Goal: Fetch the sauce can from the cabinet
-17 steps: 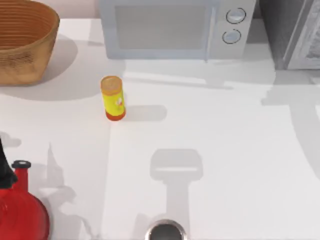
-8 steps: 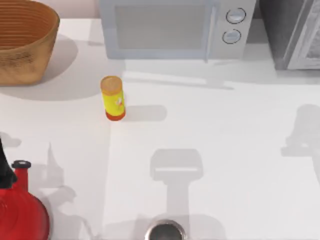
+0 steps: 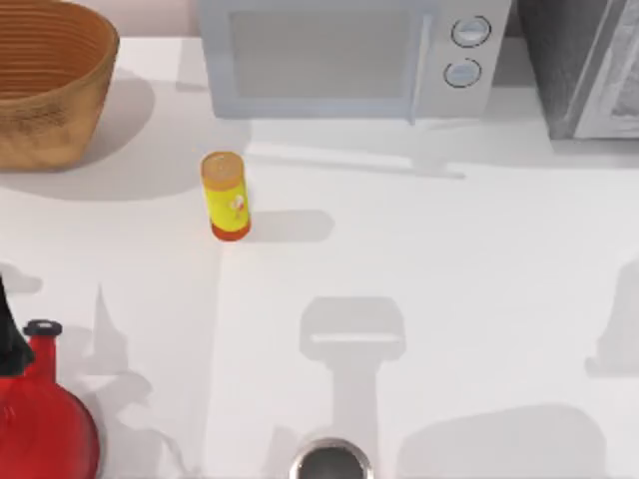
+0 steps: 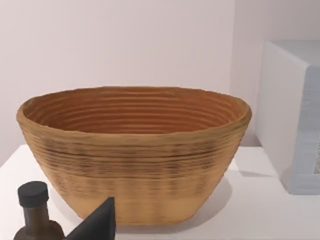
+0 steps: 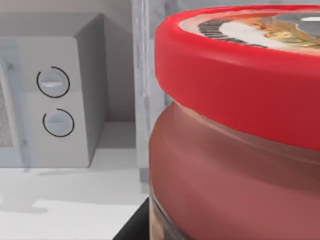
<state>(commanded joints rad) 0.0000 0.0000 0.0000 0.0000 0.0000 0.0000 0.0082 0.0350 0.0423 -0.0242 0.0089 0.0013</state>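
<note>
The sauce can (image 5: 240, 125) sits immediately before the right wrist camera, nearer than the microwave (image 5: 50, 100) and the cabinet (image 5: 142, 75) beyond. Right end effector state: cannot tell. Judged progress: can apparently extracted; set-down on the tabletop (image 3: 449, 279) remains.

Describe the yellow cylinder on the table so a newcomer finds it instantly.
Start at the light grey microwave at the back of the table. In front of its left end, standing upright and alone, is the slim yellow cylinder. Its orange cap and orange-red base set it apart from the wide woven basket at back left and the red bottle at front left.
</note>
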